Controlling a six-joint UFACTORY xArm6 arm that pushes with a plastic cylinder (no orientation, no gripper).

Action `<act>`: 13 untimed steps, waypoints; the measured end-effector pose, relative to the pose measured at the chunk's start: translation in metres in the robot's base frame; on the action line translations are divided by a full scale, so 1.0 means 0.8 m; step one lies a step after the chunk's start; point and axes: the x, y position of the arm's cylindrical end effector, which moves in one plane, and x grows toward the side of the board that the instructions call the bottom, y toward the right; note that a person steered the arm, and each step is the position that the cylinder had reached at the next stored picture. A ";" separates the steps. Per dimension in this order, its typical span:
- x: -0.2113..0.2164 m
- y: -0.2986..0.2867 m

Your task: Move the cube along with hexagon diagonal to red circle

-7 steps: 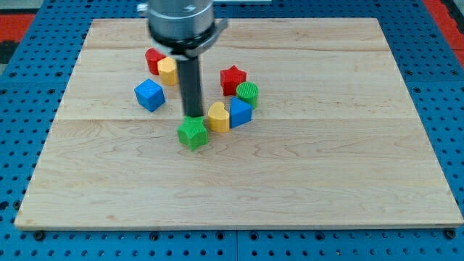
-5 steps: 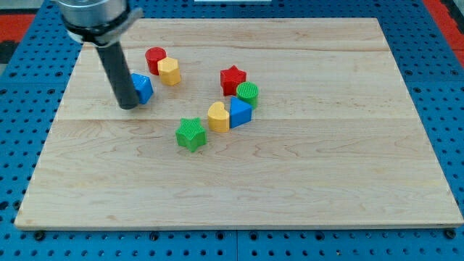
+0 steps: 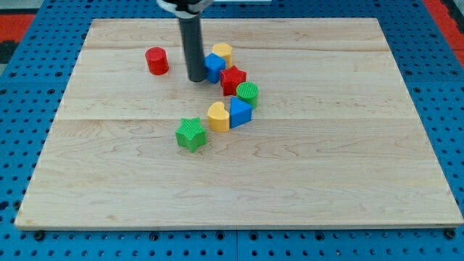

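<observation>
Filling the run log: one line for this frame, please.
my tip touching blue cube on its left | yellow hexagon at the cube's upper right | red star beside cube | red circle alone, left of tip

Pale wooden board [image 3: 326,167] on blue pegboard [image 3: 29,145], 8 blocks, all in top-left half. Red cylinder [image 3: 156,61] nearest left edge, alone. Yellow hexagon [image 3: 222,52], blue cube [image 3: 213,67], red star [image 3: 233,79], green cylinder [image 3: 247,93] run down in chain. Blue block [image 3: 240,113] touches yellow heart [image 3: 217,116]; green star [image 3: 191,133] nearest bottom edge.
</observation>
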 end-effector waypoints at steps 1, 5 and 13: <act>-0.069 0.025; -0.036 -0.090; -0.057 -0.083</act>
